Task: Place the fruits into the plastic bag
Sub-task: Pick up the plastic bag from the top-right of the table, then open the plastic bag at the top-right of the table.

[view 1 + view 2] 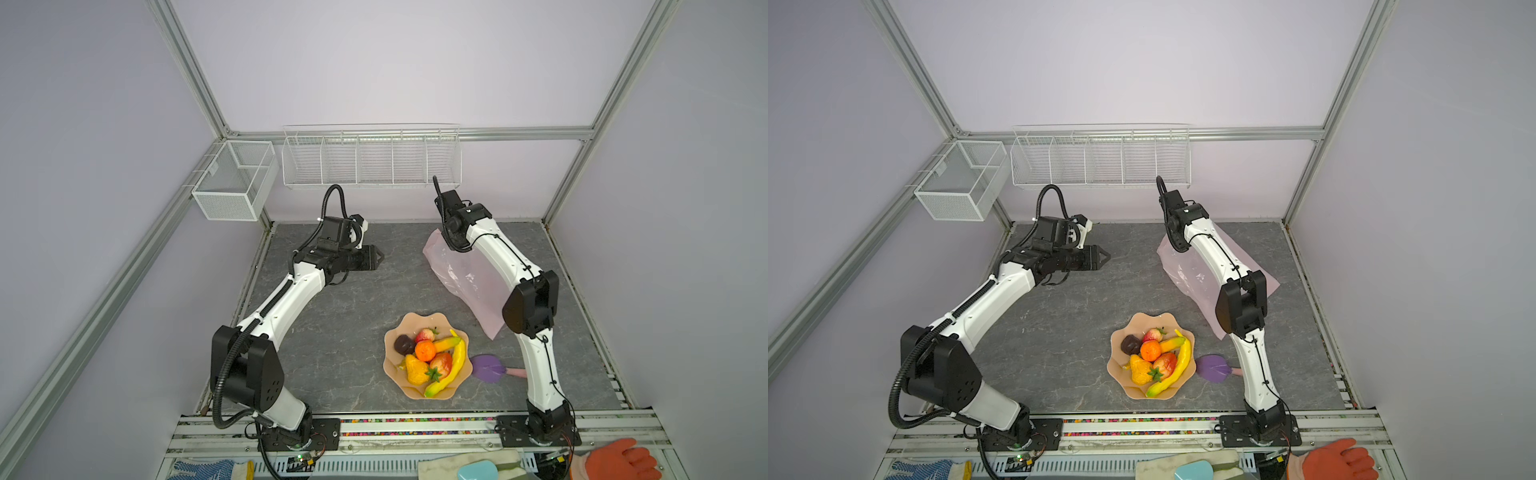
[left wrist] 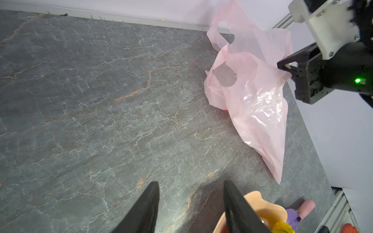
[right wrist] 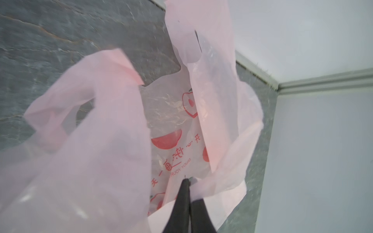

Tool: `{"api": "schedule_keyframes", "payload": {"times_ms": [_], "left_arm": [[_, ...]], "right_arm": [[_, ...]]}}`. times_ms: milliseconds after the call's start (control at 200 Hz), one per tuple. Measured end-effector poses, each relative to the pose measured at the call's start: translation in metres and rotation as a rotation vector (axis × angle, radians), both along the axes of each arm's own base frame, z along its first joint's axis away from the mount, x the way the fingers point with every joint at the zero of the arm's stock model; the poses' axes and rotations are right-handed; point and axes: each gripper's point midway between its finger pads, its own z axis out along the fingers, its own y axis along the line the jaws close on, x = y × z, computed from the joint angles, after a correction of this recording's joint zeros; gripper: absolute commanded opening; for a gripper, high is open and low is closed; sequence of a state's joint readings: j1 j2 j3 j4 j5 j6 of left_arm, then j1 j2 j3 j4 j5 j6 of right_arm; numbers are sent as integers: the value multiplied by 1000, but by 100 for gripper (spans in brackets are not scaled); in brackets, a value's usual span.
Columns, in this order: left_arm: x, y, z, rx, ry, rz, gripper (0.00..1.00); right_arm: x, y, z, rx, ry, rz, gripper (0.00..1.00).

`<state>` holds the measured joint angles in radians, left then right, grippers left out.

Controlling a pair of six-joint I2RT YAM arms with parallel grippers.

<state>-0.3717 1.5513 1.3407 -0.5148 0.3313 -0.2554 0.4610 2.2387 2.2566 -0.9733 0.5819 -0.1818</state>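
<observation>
Pale pink and thin as tissue, the plastic bag (image 1: 465,274) lies on the right side of the tabletop (image 1: 332,332), its long axis running on a slant from the back wall toward the front. Its loop handles (image 3: 60,113) are at the far end and its closed bottom points at the near right, ending near a purple paddle (image 1: 488,368).

The right gripper (image 3: 187,179) has its jaws clenched on the film at the bag's mouth, holding that end lifted off the surface. The left gripper (image 2: 189,182) hangs over the far left of the table, jaws parted, with nothing between them.

Red-orange fruit pictures and Chinese characters are printed on the bag. A small line of Latin capitals shows in reverse through the film and is only partly legible.

The fruits (image 1: 428,357) sit heaped in a peach scalloped bowl (image 1: 419,318) near the front, well apart from the bag's mouth.

The tabletop is grey and stone-patterned, with pale and rust veins. Lilac walls (image 1: 415,62), an aluminium frame (image 1: 519,134) and white wire baskets (image 1: 370,166) enclose the cell.
</observation>
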Motion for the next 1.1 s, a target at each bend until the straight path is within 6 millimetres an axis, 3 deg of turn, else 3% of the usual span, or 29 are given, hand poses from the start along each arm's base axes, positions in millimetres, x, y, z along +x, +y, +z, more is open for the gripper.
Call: {"api": "schedule_keyframes", "payload": {"times_ms": [200,390,610,720,845,995,1100], "left_arm": [[-8,11,7,-4,-13,45,53],[-14,16,16,-30,-36,73,53],[-16,17,8,-55,-8,103,57],[-11,14,16,-82,-13,115,59],[3,9,40,-126,-57,126,62],[16,0,67,-203,-108,126,68],[21,-11,70,-240,-118,108,75]], "right_arm": [[-13,34,20,-55,-113,323,6],[-37,47,38,-57,-205,545,6],[-57,65,68,-33,-299,735,6],[-63,68,79,-59,-330,806,6],[-62,67,88,-119,-357,868,6],[-55,52,91,-205,-361,912,6],[-53,42,91,-235,-355,934,6]]}}
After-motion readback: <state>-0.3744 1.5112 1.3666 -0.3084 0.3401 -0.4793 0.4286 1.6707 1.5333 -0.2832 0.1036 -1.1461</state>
